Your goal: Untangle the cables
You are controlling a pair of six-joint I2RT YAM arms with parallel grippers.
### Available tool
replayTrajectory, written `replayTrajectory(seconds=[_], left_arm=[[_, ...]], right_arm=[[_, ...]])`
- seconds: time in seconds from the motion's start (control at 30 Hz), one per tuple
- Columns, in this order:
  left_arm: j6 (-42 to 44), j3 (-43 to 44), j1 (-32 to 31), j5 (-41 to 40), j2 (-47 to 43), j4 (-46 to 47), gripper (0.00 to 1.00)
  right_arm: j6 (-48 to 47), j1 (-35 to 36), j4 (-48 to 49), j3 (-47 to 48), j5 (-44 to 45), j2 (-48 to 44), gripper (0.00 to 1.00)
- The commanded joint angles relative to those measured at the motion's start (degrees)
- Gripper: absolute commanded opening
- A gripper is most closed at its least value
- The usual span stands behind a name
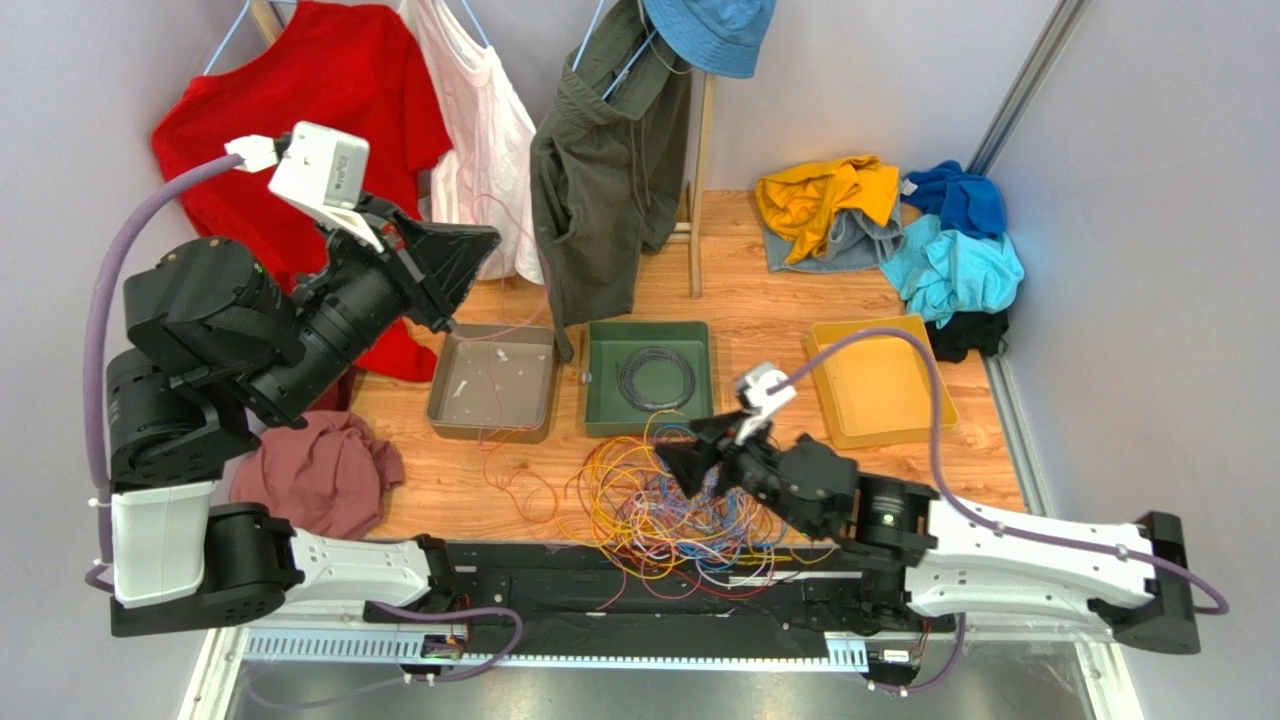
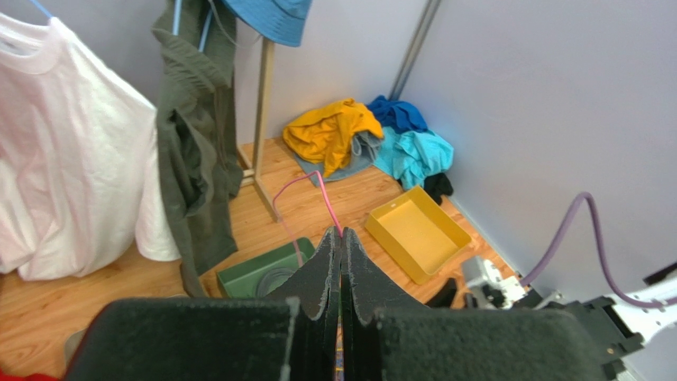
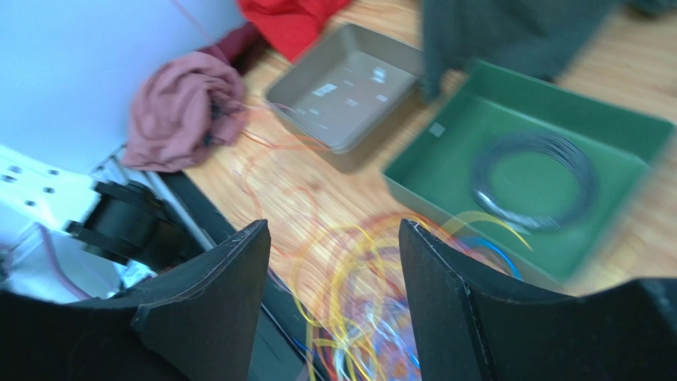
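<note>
Grey tray [image 1: 496,390], green tray [image 1: 601,360], yellow tray [image 1: 879,387] in row on wooden table [image 1: 781,315]; maroon cloth [image 1: 316,473] left of grey tray.

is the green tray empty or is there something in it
Not empty: a dark coil of wire lies flat on the floor of the green tray. The right wrist view shows it too.

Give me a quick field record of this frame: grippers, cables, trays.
left gripper: raised, shut on a pink cable strand
right gripper: open, low over the cable tangle, holding nothing
cable tangle: near table edge, in front of the green tray
green tray: holds a dark coil
grey tray: left of green
yellow tray: right of green
</note>
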Motion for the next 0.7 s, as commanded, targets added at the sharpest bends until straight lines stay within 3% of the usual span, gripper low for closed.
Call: replayTrajectory(seconds=[0.0,0.2,0.47,0.53,0.63,0.67], left_arm=[[-0.84,1.68,0.11,5.99,1.52,1.39,0.0],[-1.72,0.54,0.11,8.29,1.71,0.86,0.0],[-2.69,-1.92,0.02,9.43,-0.23,1.21,0.0],[-2.69,-2.63,0.02,9.34,-0.93,1.3,0.0],[-2.87,-4.29,0.02,8.91,-2.33,1.21,0.0],[-2.95,-4.82,0.02,8.12,-2.86,1.21,0.0]], right_arm=[[-6.68,0.04,16.81,6.06,-7.52,12.51,0.65],[-7.38,0.04,25.34,13.18,-9.46,25.97,0.66],[-8.62,-0.14,33.34,19.51,-6.74,37.07,0.66],[-7.83,-0.14,33.0,21.09,-4.64,39.44,0.63],[-7.12,-0.31,32.47,20.05,0.63,39.89,0.46],[-7.03,-0.66,32.56,19.35,1.26,39.45,0.36]])
